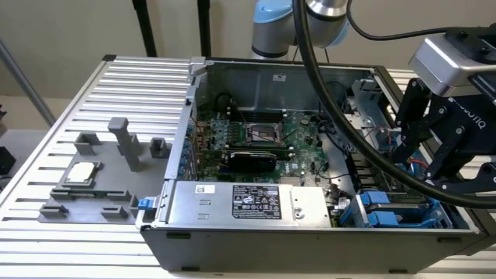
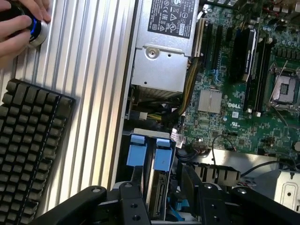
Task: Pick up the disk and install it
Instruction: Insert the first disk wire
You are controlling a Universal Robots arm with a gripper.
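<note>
The gripper (image 2: 162, 172) hangs over the front corner of the open computer case (image 1: 310, 251), its two black fingers (image 2: 136, 180) spread apart and holding nothing. Between them, the disk (image 2: 157, 190) stands on edge in the drive bay, its blue tabs (image 2: 164, 159) facing up. One finger is close to a tab and the other stands clear of it. Just beside the bay lies the silver power supply box (image 1: 259, 202), with the green motherboard (image 1: 268, 131) beyond. On the ribbed table (image 1: 139, 81), a person's hand (image 2: 18, 23) rests on a round knob (image 2: 37, 30) near a black keyboard (image 2: 33, 140).
</note>
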